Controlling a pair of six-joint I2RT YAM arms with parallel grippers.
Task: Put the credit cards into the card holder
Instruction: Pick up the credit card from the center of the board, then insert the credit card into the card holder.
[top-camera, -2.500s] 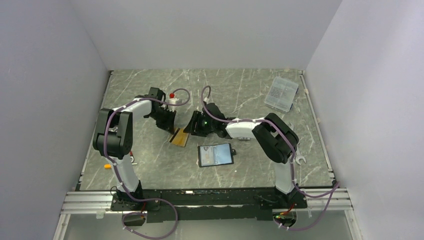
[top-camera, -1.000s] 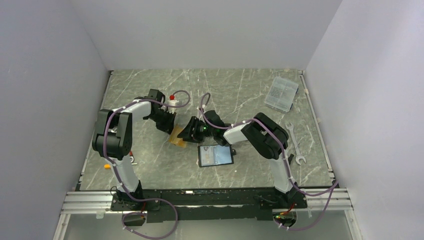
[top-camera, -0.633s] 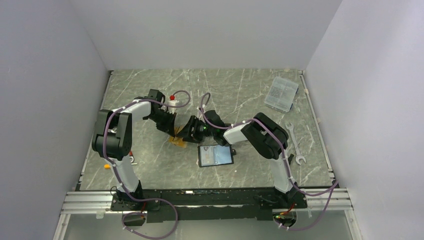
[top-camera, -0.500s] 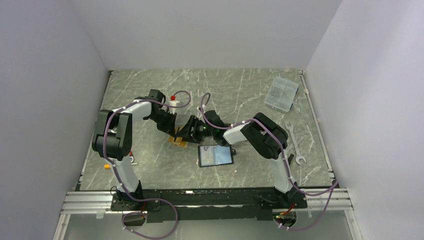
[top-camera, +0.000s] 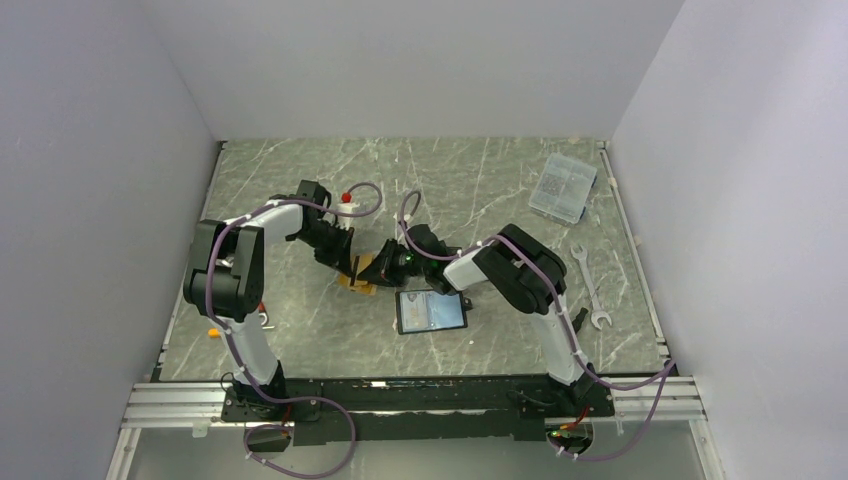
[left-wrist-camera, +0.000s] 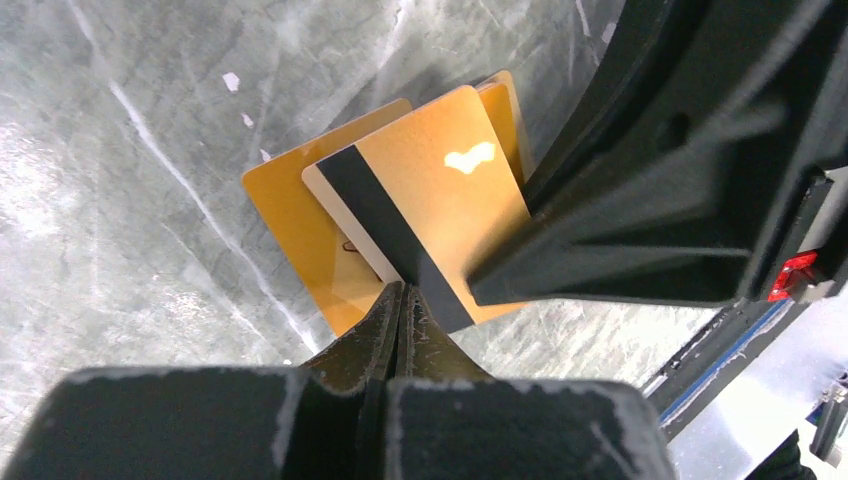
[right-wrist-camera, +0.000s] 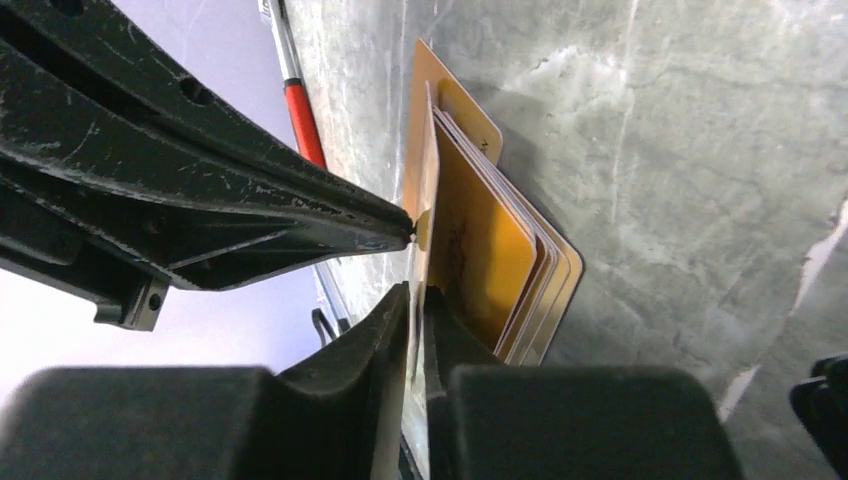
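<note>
**Left of the holder, one card stood on edge between both grippers**

Nearest my side of the table (top-camera: 300, 335) lies the holder (top-camera: 432, 310), flat and open with its pale lining up. I can make out nothing tucked into it. That suits the job: lying face-up, it lets a card be slid into it without a second hand.

Just beyond the holder and to its left sit the cards (right-wrist-camera: 500, 270), a small fanned stack on the stone, and I can see only gold ones. One card (left-wrist-camera: 425, 195), stripe side showing, is tipped up on edge off that stack. The right gripper (right-wrist-camera: 416, 300) is clamped on one edge of it, jaws nearly together with the thin plastic running between them. The left gripper (left-wrist-camera: 402, 292) is fully closed, its tips against the same card from the other side. Whether it nips the edge or only props it I cannot tell. I read this as a peel and hand-over. One arm steadies the card upright so the other can get a proper bite on something too thin to take off a flat surface.

Right of the holder a wrench (top-camera: 590, 295) lies loose, and farther back on that side is a clear box (top-camera: 563, 187). Grey veined stone runs out to plain pale walls (top-camera: 420, 70) on three sides.
</note>
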